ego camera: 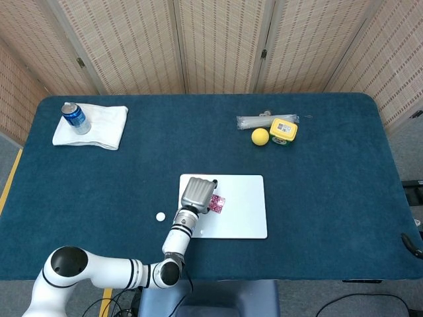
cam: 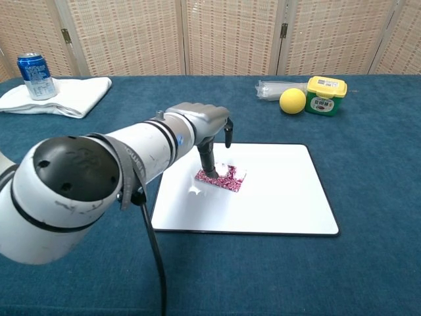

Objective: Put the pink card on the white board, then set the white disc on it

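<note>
Left hand [cam: 209,128] pressed the thin, light, bendable-looking pink card [cam: 222,177] flat onto the white board [cam: 276,197].

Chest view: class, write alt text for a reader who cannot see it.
The robot's left hand presses a pink card flat onto a white board on a blue table.
</note>
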